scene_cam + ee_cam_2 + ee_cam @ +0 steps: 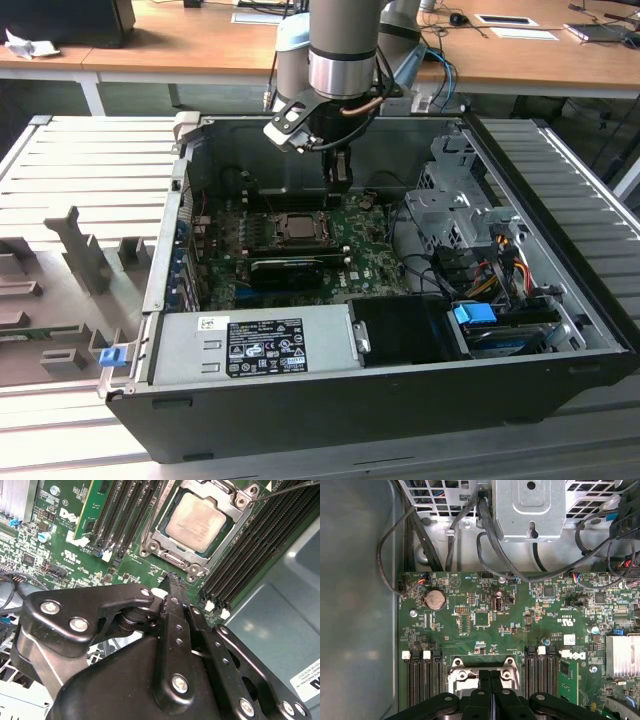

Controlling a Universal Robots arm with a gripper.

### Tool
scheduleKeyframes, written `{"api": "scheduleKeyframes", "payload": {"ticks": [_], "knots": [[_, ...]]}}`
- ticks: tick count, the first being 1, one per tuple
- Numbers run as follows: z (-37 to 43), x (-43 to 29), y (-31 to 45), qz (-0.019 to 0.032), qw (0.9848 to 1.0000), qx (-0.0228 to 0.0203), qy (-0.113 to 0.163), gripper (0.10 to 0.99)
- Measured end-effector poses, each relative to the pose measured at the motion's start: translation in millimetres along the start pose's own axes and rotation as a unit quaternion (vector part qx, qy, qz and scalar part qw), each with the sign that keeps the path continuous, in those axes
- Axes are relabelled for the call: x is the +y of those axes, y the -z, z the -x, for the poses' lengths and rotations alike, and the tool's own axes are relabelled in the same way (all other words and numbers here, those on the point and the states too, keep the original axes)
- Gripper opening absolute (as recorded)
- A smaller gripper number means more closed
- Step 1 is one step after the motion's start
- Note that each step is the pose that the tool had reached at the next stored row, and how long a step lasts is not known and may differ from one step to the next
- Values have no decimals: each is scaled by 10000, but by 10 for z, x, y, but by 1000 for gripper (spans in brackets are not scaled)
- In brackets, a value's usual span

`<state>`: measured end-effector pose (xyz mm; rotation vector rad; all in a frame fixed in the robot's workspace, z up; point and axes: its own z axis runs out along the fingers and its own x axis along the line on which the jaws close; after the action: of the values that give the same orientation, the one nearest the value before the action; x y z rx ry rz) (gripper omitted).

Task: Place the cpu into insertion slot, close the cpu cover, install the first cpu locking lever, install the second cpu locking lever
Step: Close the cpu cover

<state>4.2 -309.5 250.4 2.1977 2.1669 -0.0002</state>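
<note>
The cpu [196, 522], a pale silvery square, lies flat in the insertion slot [191, 569] on the green circuit board [485, 630]. The cpu cover [163, 526], a silvery frame, lies down around it with the chip showing through its window. My gripper [173, 578] hangs just above the board beside one edge of the socket, its black fingers pressed together with nothing between them. In the exterior view the gripper [339, 182] sits above and a little to the exterior view's right of the cpu [297, 228]. The first wrist view shows the fingertips [485, 676] over the socket's metal rim [462, 672].
Black memory slots [125, 515] flank the socket on both sides. A black expansion card [288, 268] lies in front of it, and a grey power-supply box [255, 345] nearer still. A metal drive cage [450, 200] with cables [500, 260] fills the exterior view's right of the case.
</note>
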Motion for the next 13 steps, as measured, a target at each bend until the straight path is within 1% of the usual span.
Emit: {"api": "scheduleKeyframes", "payload": {"ticks": [13], "knots": [[0,-19,1,0,10000,0,0,106]]}}
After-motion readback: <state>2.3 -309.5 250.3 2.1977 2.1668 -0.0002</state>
